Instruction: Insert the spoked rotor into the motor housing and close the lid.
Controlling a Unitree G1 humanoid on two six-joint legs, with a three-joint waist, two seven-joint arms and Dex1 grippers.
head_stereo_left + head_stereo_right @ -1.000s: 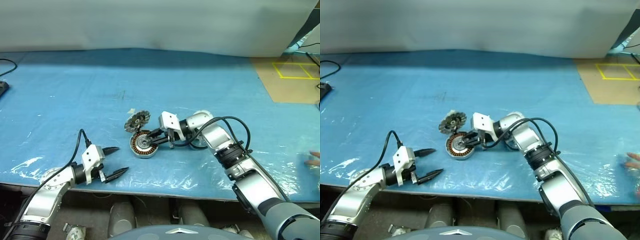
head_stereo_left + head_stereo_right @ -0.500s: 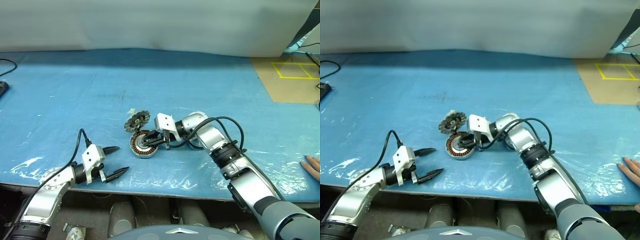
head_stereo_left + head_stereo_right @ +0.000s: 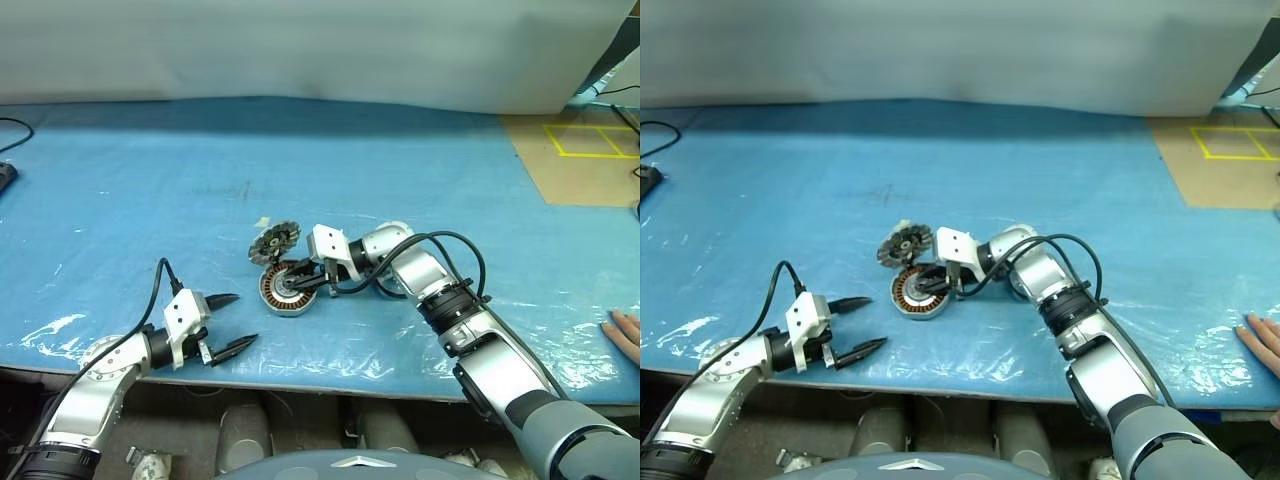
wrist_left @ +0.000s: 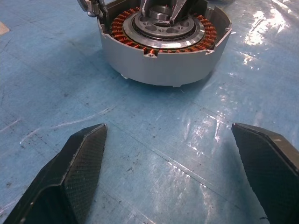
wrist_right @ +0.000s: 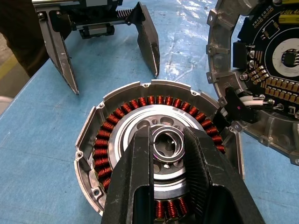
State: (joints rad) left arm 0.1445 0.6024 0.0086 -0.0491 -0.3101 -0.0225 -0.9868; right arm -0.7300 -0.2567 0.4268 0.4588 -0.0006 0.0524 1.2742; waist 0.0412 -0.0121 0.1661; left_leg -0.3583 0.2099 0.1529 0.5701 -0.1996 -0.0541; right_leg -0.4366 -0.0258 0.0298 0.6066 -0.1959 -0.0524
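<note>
Two tools, left tool [image 3: 228, 322] wide, right tool [image 5: 169, 154] narrow on motor housing [image 5: 159, 140] hub ring, no legible writing

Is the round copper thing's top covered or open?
Open: the motor housing shows its copper windings bare, with no lid on top.

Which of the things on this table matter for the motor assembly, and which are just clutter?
Job: motor housing, lid beside it, right gripper over the housing's hub.
Lying about: white scrap, black cable, person's hand.

A lab test bench: blue plastic sheeting [image 3: 420, 160] over the table, yellow floor tape [image 3: 592, 139] beyond.
</note>
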